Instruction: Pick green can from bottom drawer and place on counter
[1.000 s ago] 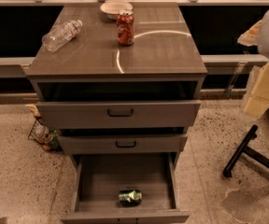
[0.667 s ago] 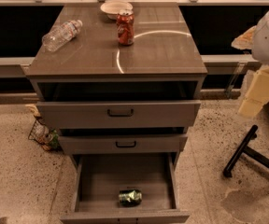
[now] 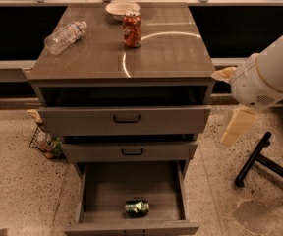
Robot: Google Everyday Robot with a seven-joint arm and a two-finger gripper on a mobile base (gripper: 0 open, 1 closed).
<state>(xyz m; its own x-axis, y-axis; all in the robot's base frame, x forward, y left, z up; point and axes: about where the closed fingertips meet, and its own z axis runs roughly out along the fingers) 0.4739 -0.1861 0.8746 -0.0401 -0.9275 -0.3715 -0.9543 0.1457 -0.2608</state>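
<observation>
The green can (image 3: 137, 208) lies on its side near the front of the open bottom drawer (image 3: 131, 181), on its plain grey floor. The counter (image 3: 166, 53) is the glossy grey-brown top of the cabinet, with a curved light reflection. My white arm (image 3: 264, 77) reaches in from the right edge, level with the top drawer and beside the cabinet's right side. A beige part (image 3: 236, 127) hangs below it. My open gripper is in view, and nothing touches the can.
On the counter stand a red soda can (image 3: 131, 28) and a white bowl (image 3: 122, 8), and a clear plastic bottle (image 3: 65, 37) lies at the left. The two upper drawers (image 3: 127, 119) are partly pulled out. A wire basket (image 3: 45, 141) sits on the floor at the left, a black chair base (image 3: 264, 159) at the right.
My arm has swung left and further into view, toward the cabinet's right side. The can, the drawers and the counter things have not moved.
</observation>
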